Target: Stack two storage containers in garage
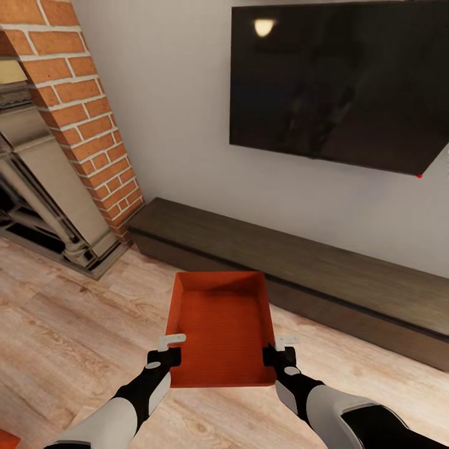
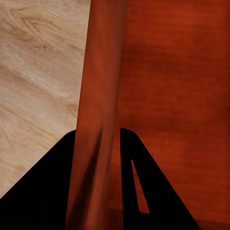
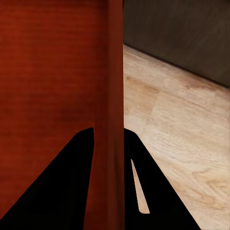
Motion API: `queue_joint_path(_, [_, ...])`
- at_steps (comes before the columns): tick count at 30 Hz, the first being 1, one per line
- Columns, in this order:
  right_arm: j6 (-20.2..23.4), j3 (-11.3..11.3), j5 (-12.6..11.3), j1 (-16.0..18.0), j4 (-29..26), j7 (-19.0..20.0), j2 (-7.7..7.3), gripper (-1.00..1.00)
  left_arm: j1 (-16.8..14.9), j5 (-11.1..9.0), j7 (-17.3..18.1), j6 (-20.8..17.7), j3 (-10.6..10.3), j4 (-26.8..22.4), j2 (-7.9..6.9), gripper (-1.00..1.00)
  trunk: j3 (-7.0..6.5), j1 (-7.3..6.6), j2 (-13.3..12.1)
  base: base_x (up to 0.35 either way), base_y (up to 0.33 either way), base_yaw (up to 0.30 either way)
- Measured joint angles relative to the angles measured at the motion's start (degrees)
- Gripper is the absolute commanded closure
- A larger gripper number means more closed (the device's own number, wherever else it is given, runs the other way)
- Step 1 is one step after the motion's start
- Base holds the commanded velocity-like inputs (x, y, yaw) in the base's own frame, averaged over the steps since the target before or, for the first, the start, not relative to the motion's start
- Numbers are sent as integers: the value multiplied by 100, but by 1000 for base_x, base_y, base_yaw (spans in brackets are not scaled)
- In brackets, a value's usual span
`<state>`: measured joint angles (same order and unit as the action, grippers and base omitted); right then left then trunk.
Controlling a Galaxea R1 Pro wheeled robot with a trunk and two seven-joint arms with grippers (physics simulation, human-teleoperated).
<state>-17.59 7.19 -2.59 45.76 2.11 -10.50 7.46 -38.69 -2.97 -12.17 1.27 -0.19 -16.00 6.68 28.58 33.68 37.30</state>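
Head view: red-orange container (image 1: 219, 327) held level at lower centre of the frame, above the wood-plank floor (image 1: 68, 337); left gripper (image 1: 164, 350) clamped on its left wall, right gripper (image 1: 279, 350) on its right wall. Brick fireplace (image 1: 81, 112) at upper left, black TV (image 1: 337, 81) at upper right, dark low bench (image 1: 324, 274) running below it along the wall.

Left wrist view: container wall (image 2: 98, 120) pinched between two dark fingers (image 2: 48, 191), one outside, one inside the box.

Right wrist view: same pinch on the opposite wall (image 3: 112, 96); fingers (image 3: 62, 187) straddling it, bench and planks at right of the frame.

Step judged in hand: carrying the first container out of the living room. Next move: turning toward the garage, keeping both grips firm and level.
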Motion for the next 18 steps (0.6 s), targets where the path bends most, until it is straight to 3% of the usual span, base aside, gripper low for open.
queue_joint_path(18, [4,3,0,0,-3,-1,0,100,0,-3,-1,0,-1,0,0,100,-160,0,0,0,0,0])
